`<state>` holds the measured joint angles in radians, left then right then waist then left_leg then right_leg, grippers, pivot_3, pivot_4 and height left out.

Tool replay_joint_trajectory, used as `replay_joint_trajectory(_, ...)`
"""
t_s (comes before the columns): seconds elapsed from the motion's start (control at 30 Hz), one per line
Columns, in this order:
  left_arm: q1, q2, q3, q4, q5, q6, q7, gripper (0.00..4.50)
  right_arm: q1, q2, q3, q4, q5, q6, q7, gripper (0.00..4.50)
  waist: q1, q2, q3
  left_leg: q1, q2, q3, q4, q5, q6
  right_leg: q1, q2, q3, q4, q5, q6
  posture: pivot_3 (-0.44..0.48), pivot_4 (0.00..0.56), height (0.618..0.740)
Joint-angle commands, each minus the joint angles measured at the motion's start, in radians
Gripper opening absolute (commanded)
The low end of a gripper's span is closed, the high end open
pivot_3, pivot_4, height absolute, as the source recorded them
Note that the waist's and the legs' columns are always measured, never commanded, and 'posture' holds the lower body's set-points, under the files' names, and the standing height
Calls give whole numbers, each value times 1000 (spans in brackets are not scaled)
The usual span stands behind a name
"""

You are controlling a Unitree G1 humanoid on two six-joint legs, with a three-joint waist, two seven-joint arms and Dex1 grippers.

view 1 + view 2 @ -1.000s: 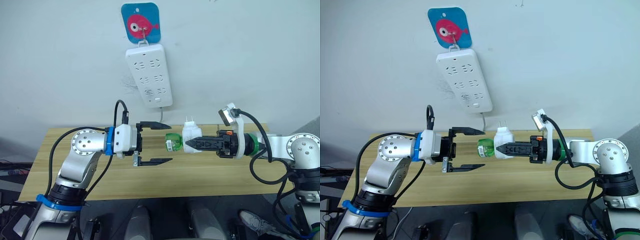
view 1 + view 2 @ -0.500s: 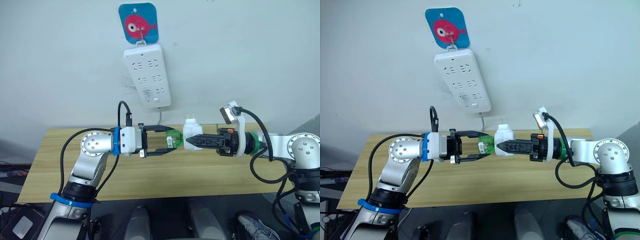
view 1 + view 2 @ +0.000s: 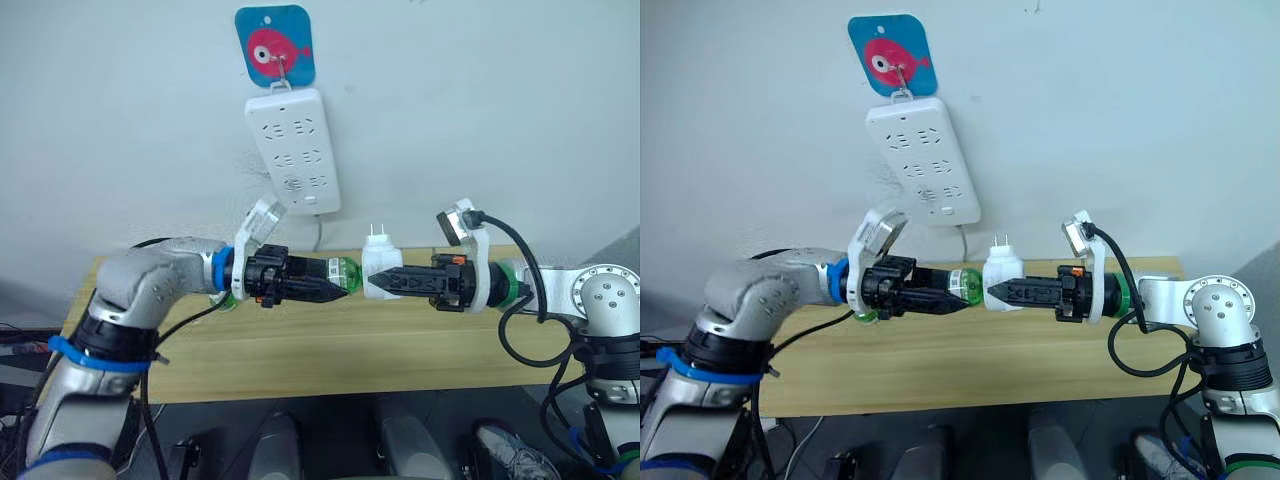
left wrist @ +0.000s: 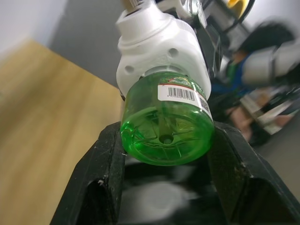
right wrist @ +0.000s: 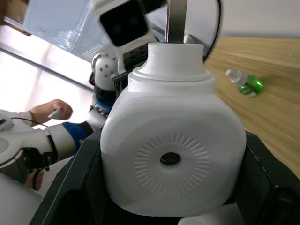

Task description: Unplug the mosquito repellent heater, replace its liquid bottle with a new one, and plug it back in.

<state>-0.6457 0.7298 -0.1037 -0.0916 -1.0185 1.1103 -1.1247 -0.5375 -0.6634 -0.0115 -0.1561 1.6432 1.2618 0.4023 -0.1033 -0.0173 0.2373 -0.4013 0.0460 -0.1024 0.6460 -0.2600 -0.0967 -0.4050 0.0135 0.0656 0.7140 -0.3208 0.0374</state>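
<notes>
The green bottle (image 4: pixel 165 124) has just been clamped by the rotated left gripper (image 3: pixel 318 280), heater (image 3: pixel 378 275) held tight in the right gripper (image 3: pixel 388 283); unscrewing is already under way.

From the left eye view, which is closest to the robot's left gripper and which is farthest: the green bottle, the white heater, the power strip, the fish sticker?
1. green bottle: between the fingers of the left gripper.
2. white heater: just past the bottle, held by the right gripper.
3. power strip: on the wall, above.
4. fish sticker: on the wall, above the strip.
</notes>
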Motion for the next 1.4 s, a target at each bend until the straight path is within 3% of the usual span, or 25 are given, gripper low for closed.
replay_joint_trajectory(0.03,-16,33,103,15,-39,68,40,2198,11,-24,-5,-29,6,28,13,3043,-7,0,0,0,0,0,0,0,0,0,0,0,0,0,0,-115,202,725)
replay_joint_trajectory(0.2,42,27,76,-59,61,-71,28,2198,8,-26,-5,-22,22,33,10,3043,-9,0,0,0,1,0,-1,0,-1,0,0,0,-1,0,0,-113,204,725)
replay_joint_trajectory(0.23,48,31,67,-67,75,-85,23,2932,7,-26,-5,-21,22,34,10,3043,-8,0,0,0,1,1,-1,1,-1,0,0,1,-1,0,0,-113,204,725)
replay_joint_trajectory(0.4,123,60,22,-137,196,-238,-34,4482,5,-22,-11,-15,25,33,0,3043,-6,0,0,1,1,3,0,0,-1,0,0,3,0,0,0,-113,204,725)
replay_joint_trajectory(0.43,150,65,9,-146,260,-329,-53,4500,4,-21,-12,-14,25,33,-1,3043,-6,0,0,1,1,3,0,0,-1,0,0,3,0,0,0,-113,204,725)
replay_joint_trajectory(0.5,202,64,-2,-157,345,-478,-97,4500,3,-19,-14,-13,24,32,-2,3043,-5,0,0,1,1,3,-1,0,-1,0,0,3,-1,0,0,-113,204,725)
replay_joint_trajectory(0.67,291,-65,6,-125,572,-967,-69,4500,3,-16,-17,-12,21,30,-5,3043,16,0,0,0,1,4,0,0,-1,-1,-1,4,-1,0,0,-117,203,725)
replay_joint_trajectory(0.83,301,-145,9,-117,611,-1187,-93,4500,5,-16,-19,-14,22,31,-5,3043,21,0,0,0,0,5,1,0,0,-1,-1,5,-1,0,0,-117,204,725)
replay_joint_trajectory(1.17,267,-194,-20,-36,640,-1353,-125,4500,-4,-13,-13,-11,23,34,-6,3043,17,0,0,0,0,5,0,0,0,-1,-1,4,-1,1,0,-117,208,725)
replay_joint_trajectory(1.27,275,-195,-22,-34,631,-1358,-127,3889,-2,-13,-14,-13,24,33,-8,3043,17,0,0,0,0,4,0,0,0,-1,-1,4,0,1,0,-118,208,725)
replay_joint_trajectory(1.4,278,-198,-20,-37,624,-1370,-135,2573,0,-14,-14,-16,29,33,-11,3043,17,0,0,0,0,4,0,0,0,0,-1,4,0,1,0,-115,209,725)
